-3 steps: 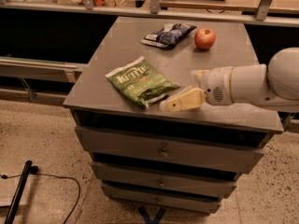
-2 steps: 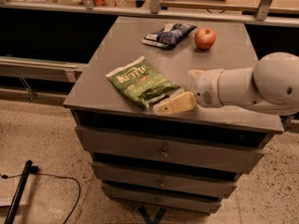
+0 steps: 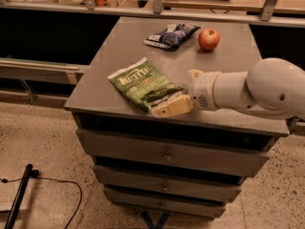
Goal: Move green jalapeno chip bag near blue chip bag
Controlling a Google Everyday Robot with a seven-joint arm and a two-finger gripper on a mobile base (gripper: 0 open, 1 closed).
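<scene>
The green jalapeno chip bag (image 3: pixel 143 84) lies flat near the front edge of the grey cabinet top (image 3: pixel 238 61). The blue chip bag (image 3: pixel 171 35) lies at the back of the top, well apart from the green bag. My gripper (image 3: pixel 178 95) reaches in from the right at the green bag's right front corner. It is open, with one beige finger (image 3: pixel 171 107) lying along the bag's front corner and the other finger (image 3: pixel 194 73) behind it. The gripper holds nothing.
A red apple (image 3: pixel 208 39) sits just right of the blue bag. The cabinet has several drawers (image 3: pixel 167 151) below. A counter rail with posts (image 3: pixel 157 4) runs behind. A black cable (image 3: pixel 62 185) and a pole lie on the floor at the left.
My arm and gripper have moved left, bringing the near finger up to the green bag's front right corner. The bags and the apple have not moved.
</scene>
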